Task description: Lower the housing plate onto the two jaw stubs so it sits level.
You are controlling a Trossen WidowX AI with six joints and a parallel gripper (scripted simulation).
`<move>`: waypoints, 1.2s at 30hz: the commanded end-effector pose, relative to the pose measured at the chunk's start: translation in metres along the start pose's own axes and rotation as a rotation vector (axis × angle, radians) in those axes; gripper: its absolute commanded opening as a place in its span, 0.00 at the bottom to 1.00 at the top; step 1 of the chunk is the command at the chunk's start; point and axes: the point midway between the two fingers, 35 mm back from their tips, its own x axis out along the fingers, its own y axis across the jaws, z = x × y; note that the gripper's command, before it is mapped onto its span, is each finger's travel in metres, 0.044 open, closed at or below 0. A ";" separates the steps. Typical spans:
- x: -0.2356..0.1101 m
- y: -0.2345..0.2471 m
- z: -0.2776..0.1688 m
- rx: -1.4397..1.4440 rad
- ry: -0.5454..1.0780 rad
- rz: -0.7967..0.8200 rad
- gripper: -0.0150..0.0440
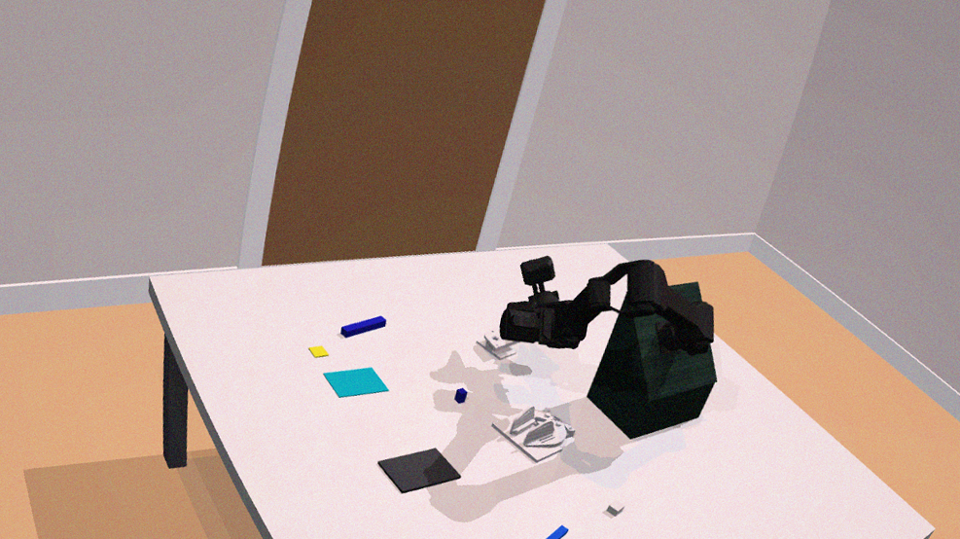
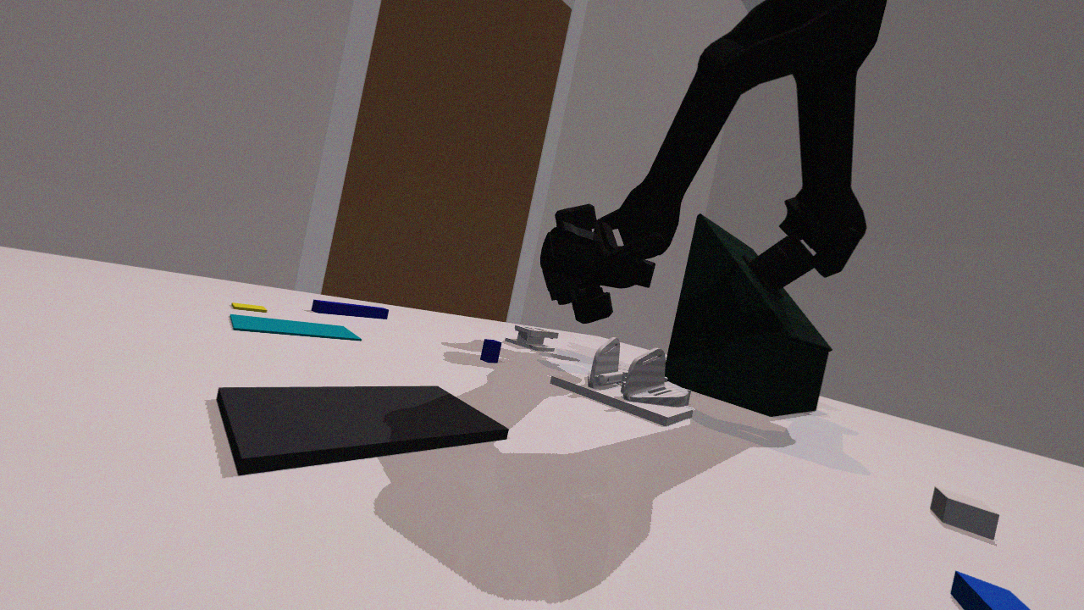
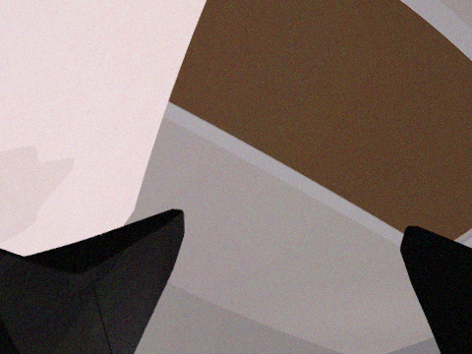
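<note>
My gripper (image 3: 295, 231) is open and empty, its two dark fingers wide apart in the wrist view; it hangs above the table. A small grey assembly (image 1: 496, 343) (image 2: 533, 336) stands low on the table beyond the hand, with an upper plate over a lower base; whether the upper plate sits fully closed is too small to tell. Nearer the arm's base, a larger light grey base plate (image 1: 537, 455) (image 2: 606, 398) carries two upright, fin-like grey pieces (image 1: 545, 433) (image 2: 645, 373). The wrist view shows neither assembly, and I cannot tell the jaws apart from the stubs.
A dark green block (image 1: 651, 377) (image 2: 743, 348) stands under the arm. A black slab (image 1: 419, 470) (image 2: 356, 421), teal sheet (image 1: 355, 382) (image 2: 291, 327), yellow piece (image 1: 317, 351) (image 2: 248, 307), navy bar (image 1: 363, 326) (image 2: 350, 309) and navy cube (image 1: 460, 394) (image 2: 490, 350) lie about.
</note>
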 end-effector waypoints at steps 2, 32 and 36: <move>0.000 0.000 0.000 0.001 0.000 0.003 1.00; 0.018 0.030 0.019 0.275 0.040 0.489 1.00; 0.019 0.032 0.021 0.317 0.051 0.555 1.00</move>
